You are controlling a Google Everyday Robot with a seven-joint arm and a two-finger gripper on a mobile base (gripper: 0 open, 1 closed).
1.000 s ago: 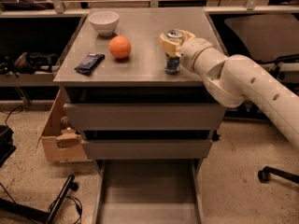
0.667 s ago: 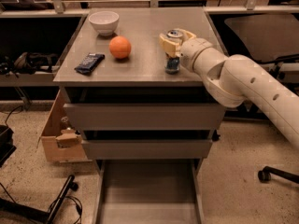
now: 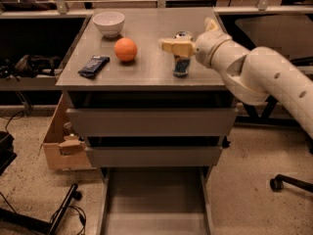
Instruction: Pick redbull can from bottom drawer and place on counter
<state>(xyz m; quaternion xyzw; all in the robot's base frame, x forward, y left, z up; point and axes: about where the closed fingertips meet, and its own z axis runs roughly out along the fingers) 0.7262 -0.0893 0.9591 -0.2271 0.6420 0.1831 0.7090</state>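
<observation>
The redbull can (image 3: 181, 66) stands upright on the counter (image 3: 146, 70), near its front right. My gripper (image 3: 189, 34) is at the can's top, coming in from the right on the white arm. It is open: one finger (image 3: 172, 45) lies across the front of the can's upper part and the other finger (image 3: 211, 23) is behind and to the right, apart from the can. The bottom drawer (image 3: 154, 202) is pulled out below, and its grey floor shows nothing in it.
On the counter are a white bowl (image 3: 108, 22) at the back left, an orange ball (image 3: 125, 49) and a dark blue snack wrapper (image 3: 93, 65). The two upper drawers (image 3: 151, 122) are shut. A cardboard box (image 3: 61, 146) stands to the cabinet's left, and a chair base (image 3: 288, 180) to its right.
The fingers have spread apart from the can's top, and the can stays standing on the counter. The arm has hardly moved.
</observation>
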